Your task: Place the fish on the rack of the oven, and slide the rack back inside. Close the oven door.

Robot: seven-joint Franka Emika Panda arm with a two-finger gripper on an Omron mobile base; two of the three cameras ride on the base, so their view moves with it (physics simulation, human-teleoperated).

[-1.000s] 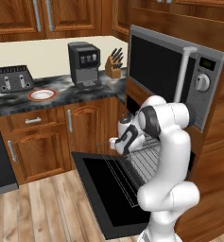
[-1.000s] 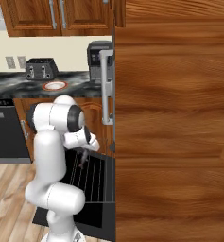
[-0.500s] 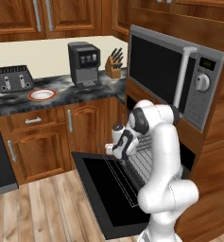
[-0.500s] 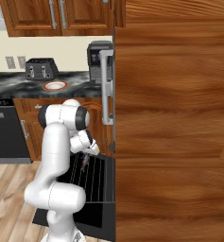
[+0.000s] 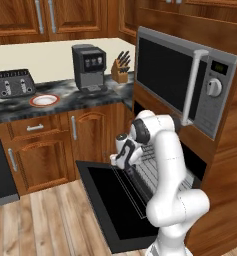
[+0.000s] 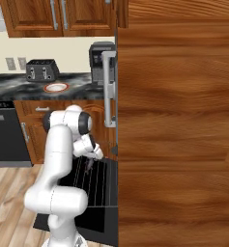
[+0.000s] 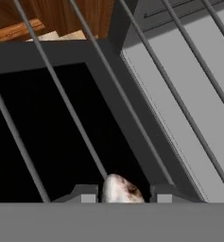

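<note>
A: Gripper [image 7: 119,194] pointed steeply down at the rack [image 7: 132,99]; where did the fish [image 7: 120,189] lie relative to it?

B: In the hand view the fish sat directly between the two dark fingertips [image 7: 85,194], its pale, brown-flecked end projecting just past them. The fingers were drawn in against its two sides, pinching it.

A: Did the fish touch the rack?

B: That could not be told. Its visible end lay just beside one bar, at the point where that bar ran under the gripper, with the black glass of the oven door [image 7: 47,132] behind on one side and the grey oven interior [image 7: 193,94] on the other.

A: How was the arm placed in the base views?

B: In the left base view the gripper [image 5: 116,159] hung low over the far left corner of the rack [image 5: 152,167], which was drawn out above the oven door [image 5: 112,200] lying open and flat. The fish itself was too small to make out there. In the right base view the gripper [image 6: 90,163] reached down toward the rack [image 6: 94,178] beside the brown wood cabinetry [image 6: 178,120].

A: What stood around the work area?

B: A grey-framed microwave [image 5: 190,85] sat directly above the oven. On the marbled counter [image 5: 65,102] to the left were a toaster [image 5: 15,83], a red-rimmed plate [image 5: 44,100], a coffee machine [image 5: 89,67] and a knife block [image 5: 121,71], all well apart from the gripper.
</note>
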